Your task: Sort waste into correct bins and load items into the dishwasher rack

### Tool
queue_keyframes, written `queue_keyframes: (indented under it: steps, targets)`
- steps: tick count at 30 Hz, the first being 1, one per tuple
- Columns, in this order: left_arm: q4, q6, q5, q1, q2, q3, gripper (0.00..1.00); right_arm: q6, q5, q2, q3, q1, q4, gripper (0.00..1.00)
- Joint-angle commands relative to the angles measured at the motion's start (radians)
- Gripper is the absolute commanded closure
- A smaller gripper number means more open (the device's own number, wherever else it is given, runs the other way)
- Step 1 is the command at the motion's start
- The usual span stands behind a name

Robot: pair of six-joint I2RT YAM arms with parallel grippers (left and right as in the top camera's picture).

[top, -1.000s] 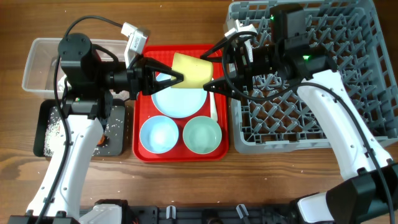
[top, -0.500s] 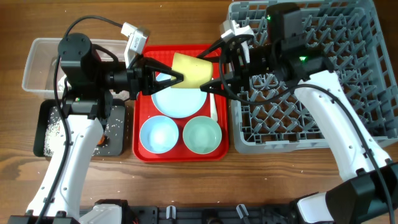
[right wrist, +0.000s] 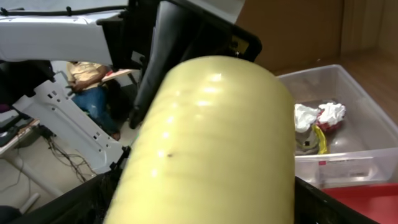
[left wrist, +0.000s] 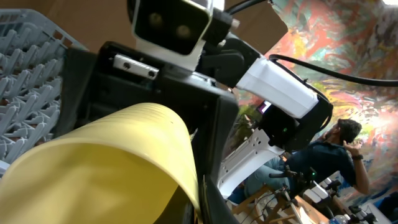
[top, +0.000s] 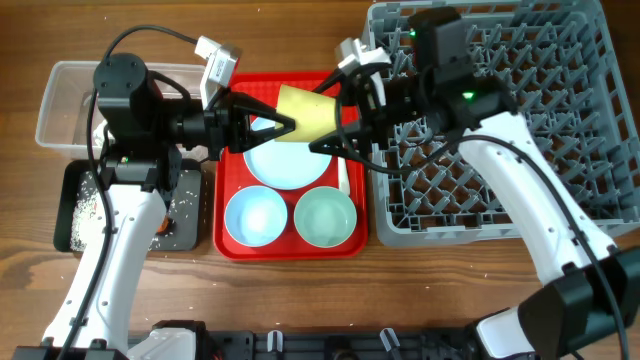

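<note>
The yellow cup (top: 308, 113) hangs on its side above the red tray, and it also fills the left wrist view (left wrist: 106, 168) and the right wrist view (right wrist: 211, 137). My left gripper (top: 285, 125) is shut on its rim (left wrist: 199, 199). My right gripper (top: 318, 120) is open, with one finger on each side of the cup's other end (right wrist: 208, 199). The pale blue plate (top: 288, 165), light blue bowl (top: 254, 216), pale green bowl (top: 325, 217) and white spoon (top: 344, 175) lie on the tray. The dishwasher rack (top: 560, 120) stands at the right.
The clear tub (top: 65, 90) at the far left holds crumpled paper and wrappers (right wrist: 314, 124). The black tray (top: 80, 205) in front of it holds rice grains. The red serving tray (top: 228, 150) lies between the bins and the rack.
My right gripper has moved left from over the rack's edge and its open fingers now straddle the cup. The left arm and the cup have stayed still.
</note>
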Motion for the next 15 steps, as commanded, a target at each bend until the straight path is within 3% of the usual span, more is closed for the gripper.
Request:
queue_keyframes:
  steps: [1,6,15]
  targets:
    - [0.004,-0.006,0.017,-0.002,-0.001,0.011,0.96,0.002,-0.007,0.013,0.000,0.005,0.009,0.13]
    - [0.004,-0.006,0.017,-0.002,-0.001,0.011,0.96,0.002,-0.013,0.013,0.000,0.005,0.021,0.23]
    - [0.003,-0.006,0.017,-0.002,-0.001,0.011,0.96,0.061,-0.056,0.013,0.000,0.005,0.087,0.24]
